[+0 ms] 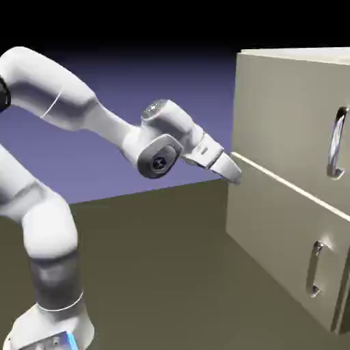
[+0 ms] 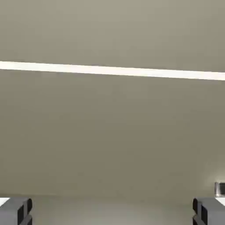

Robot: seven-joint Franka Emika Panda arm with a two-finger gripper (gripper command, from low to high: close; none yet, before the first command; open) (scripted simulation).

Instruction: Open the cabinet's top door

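Beige panels: I see the cabinet (image 1: 287, 184) filling the right side of the exterior view, a big boxy unit standing on the dull olive table (image 1: 157, 266).
Top door: the top door (image 1: 294, 116) is the upper, taller panel; from where I watch it sits flush with the cabinet front, closed.
Top handle: its long silver bar handle (image 1: 335, 143) stands upright near the picture's right edge, well apart from my gripper.
Lower panel: the lower panel (image 1: 287, 239) sits under a pale seam (image 2: 112, 70), with a shorter silver handle (image 1: 315, 268).
Gripper: my gripper (image 1: 234, 172) points right and a little downward, at the cabinet front's far left edge, level with the seam between the two panels; whether it touches the wood I cannot tell.
Jaws: spread wide, nothing between them; in the hand view the grey fingertips (image 2: 15, 211) sit at the far bottom corners.
Hand view: flat beige panel fills it, the seam crossing the upper part, and a small dark metal bit (image 2: 219, 189) showing at the lower right edge.
Arm: the white arm (image 1: 61, 96) rises from the lower left and bends over toward the cabinet.
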